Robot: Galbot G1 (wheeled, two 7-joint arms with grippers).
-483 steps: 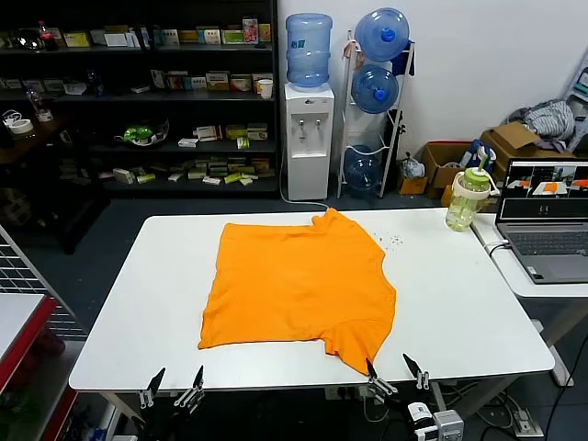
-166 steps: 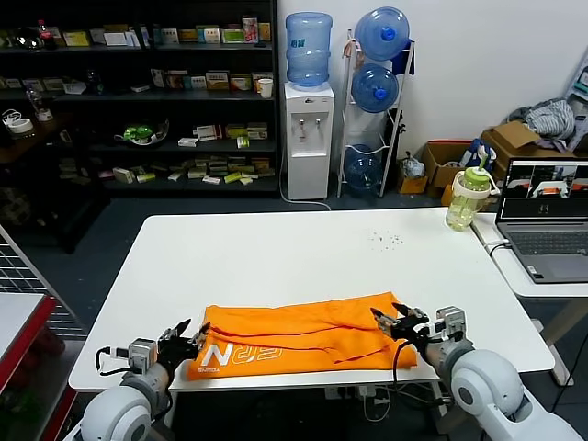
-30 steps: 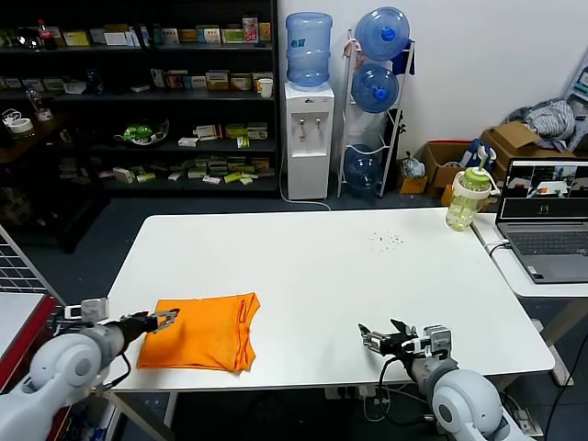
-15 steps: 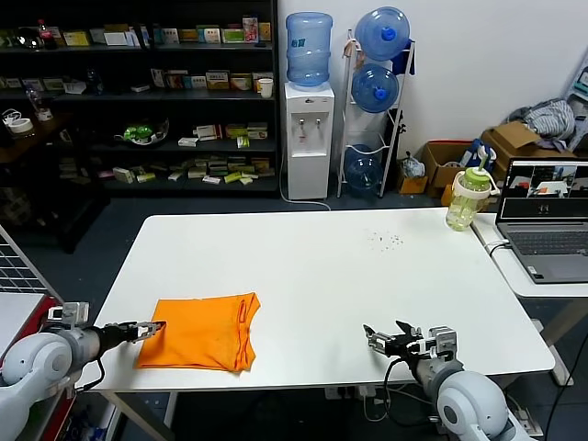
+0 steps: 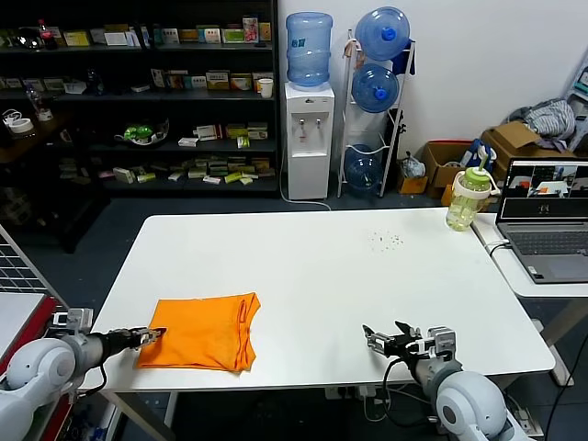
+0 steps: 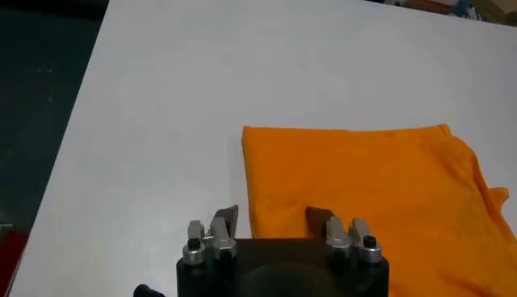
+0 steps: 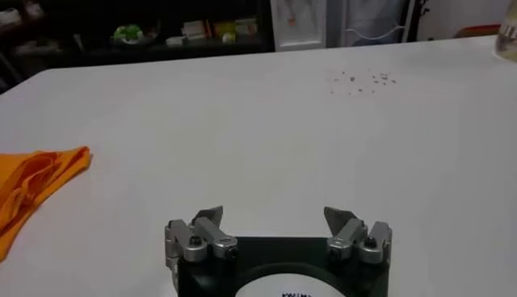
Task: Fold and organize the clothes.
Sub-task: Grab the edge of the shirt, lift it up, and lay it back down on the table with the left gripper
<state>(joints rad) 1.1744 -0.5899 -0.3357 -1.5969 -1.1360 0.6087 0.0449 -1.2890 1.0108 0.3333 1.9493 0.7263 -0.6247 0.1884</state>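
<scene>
The orange T-shirt [image 5: 203, 333] lies folded into a small rectangle at the near left of the white table [image 5: 340, 276]. It also shows in the left wrist view [image 6: 371, 194] and, partly, in the right wrist view [image 7: 32, 190]. No lettering shows. My left gripper [image 5: 152, 334] is open at the middle of the shirt's left edge; in its wrist view [image 6: 272, 218] the jaws straddle the shirt's edge without holding it. My right gripper [image 5: 384, 342] is open and empty over bare table at the near right, also in its own view [image 7: 275, 216].
A green-lidded bottle [image 5: 468, 199] and an open laptop [image 5: 548, 220] stand at the far right. Small specks [image 5: 386, 241] lie on the table's far part. Water dispenser [image 5: 307, 138], bottle rack and shelves stand behind. A grey cloth bundle [image 5: 551, 118] sits on boxes.
Over the earlier frames the spread shirt was folded into a small rectangle. In the last second my left gripper has moved slightly toward the table's near edge; the right gripper barely moved.
</scene>
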